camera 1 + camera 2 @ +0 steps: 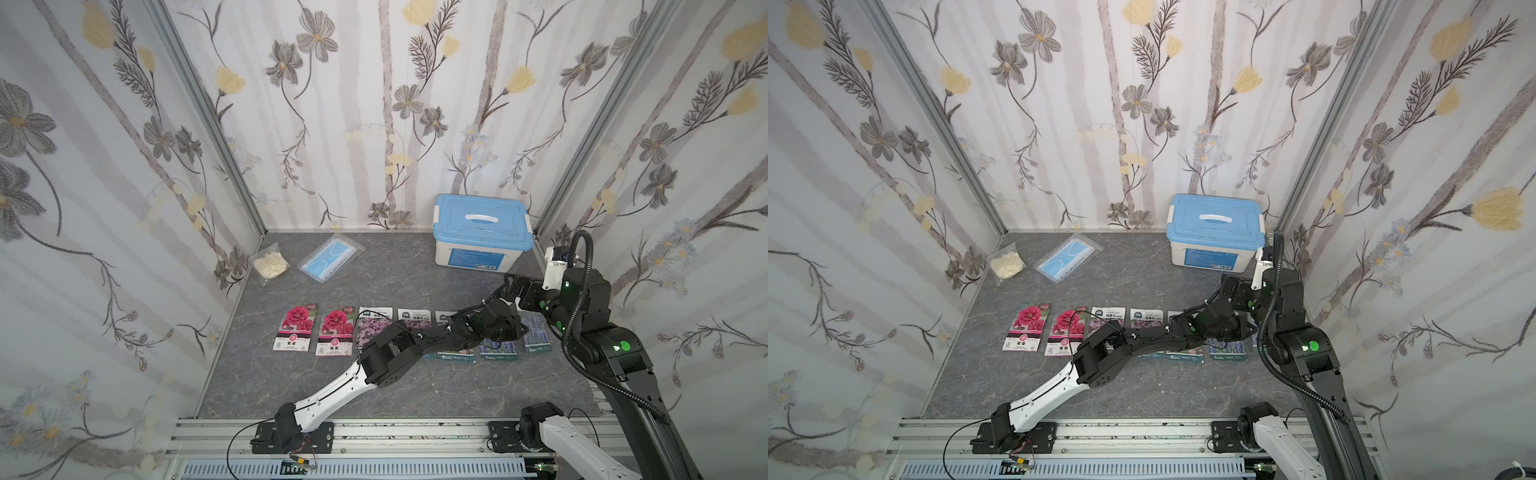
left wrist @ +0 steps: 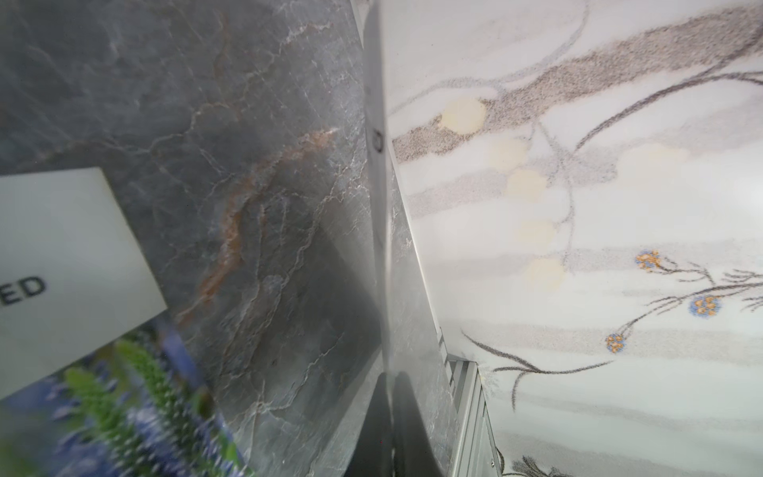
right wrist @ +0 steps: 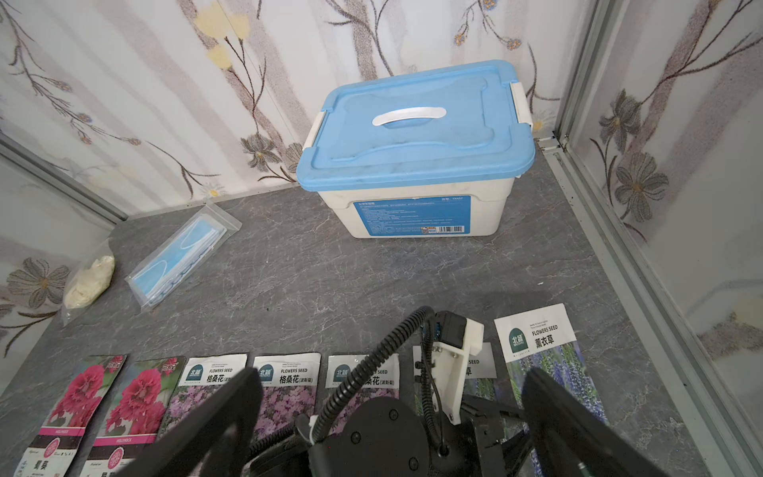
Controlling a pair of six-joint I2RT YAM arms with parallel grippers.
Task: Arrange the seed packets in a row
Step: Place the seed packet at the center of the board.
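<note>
Several seed packets lie in a row across the grey table (image 1: 415,395). From the left come two red-pink ones (image 1: 295,328) (image 3: 78,396), then pink-purple ones (image 1: 374,322) (image 3: 285,384), then lavender ones (image 1: 498,351). My left arm reaches over the row to its right end. There my left gripper (image 1: 518,330) (image 2: 391,376) is shut on the edge of the last lavender packet (image 1: 537,332) (image 3: 536,342). In the left wrist view that packet shows edge-on as a thin grey strip (image 2: 376,206). My right gripper (image 3: 392,371) (image 1: 510,286) hangs open above the row's right part, holding nothing.
A white box with a blue lid (image 1: 482,232) stands at the back right. A clear bag with a blue mask (image 1: 330,257) and a bag of cream stuff (image 1: 270,264) lie at the back left. The right wall and its rail (image 3: 644,289) run close to the row's end.
</note>
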